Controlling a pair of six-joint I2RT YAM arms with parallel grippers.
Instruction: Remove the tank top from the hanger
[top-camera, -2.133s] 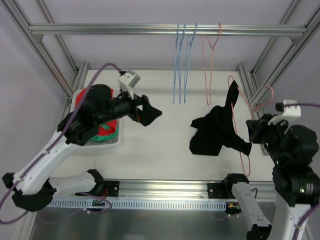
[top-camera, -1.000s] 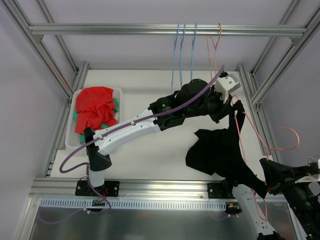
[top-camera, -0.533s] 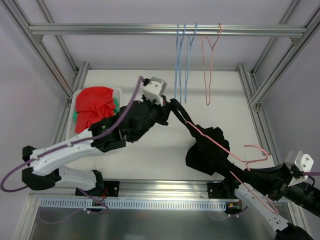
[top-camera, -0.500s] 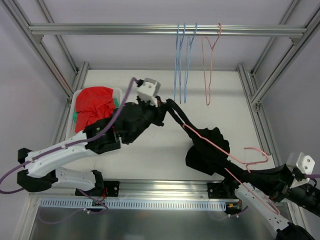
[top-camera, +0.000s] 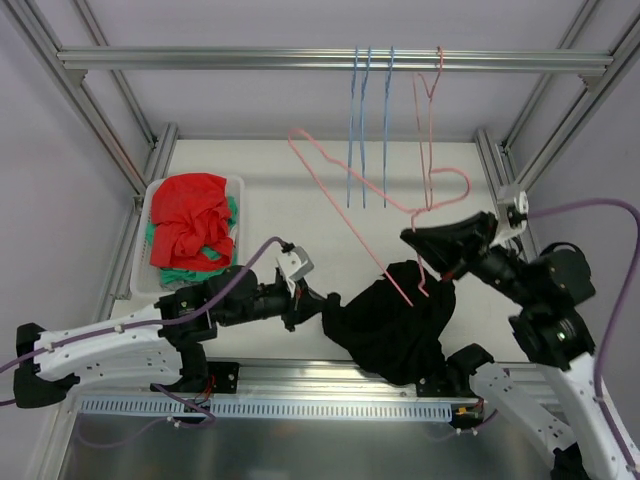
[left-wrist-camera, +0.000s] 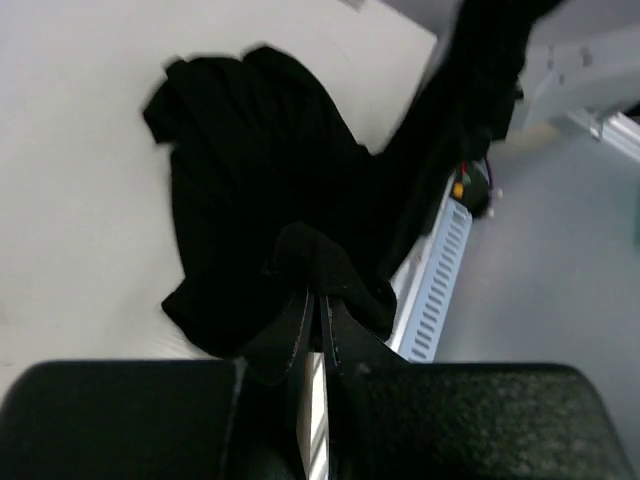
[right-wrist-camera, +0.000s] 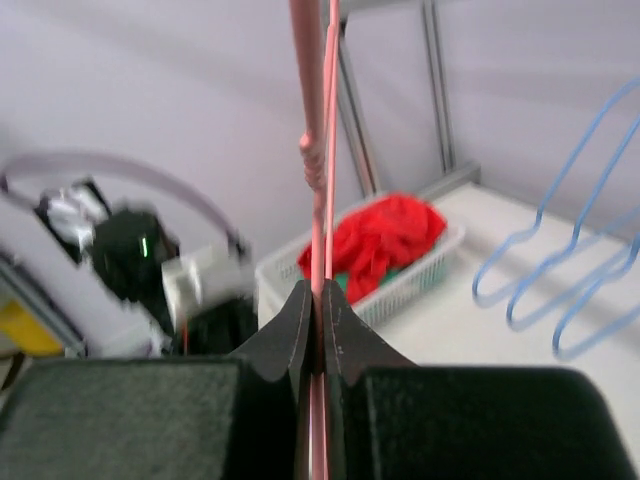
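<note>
- Where the white table ends at the left, a white plastic basket with a lattice wall holds crumpled red cloth. Something green lies under the cloth, but what it is I cannot tell.
- Well above the table, near its front edge, is the left gripper. In its wrist view the jaws are pressed together on a small fold of black cloth, with only a thin line between the fingers.
- This cloth belongs to the tank top, which lies on the table near the front edge, between the two arms. It is a soft, matte black heap, wider from left to right than from front to back.
- In the left wrist view the tank top melts into one black mass, so straps and openings are hard to make out. A dark shape climbs to the top right corner there; cloth or arm, I cannot tell.
- Above it the pink wire hanger, thin and glossy, is held in the air and tilted. Its long axis goes from the far left, high, to the near right, where the low end comes down over the tank top. Whether this end is inside the cloth is not visible. The hook curls to the right.
- Behind, three blue wire hangers and a second pink hanger hang from the aluminium rail.
- At the right, the right gripper is above the heap. In its wrist view the jaws pinch the pink wire hanger, which runs straight up and is cut off at the top; the background is blurred.
</note>
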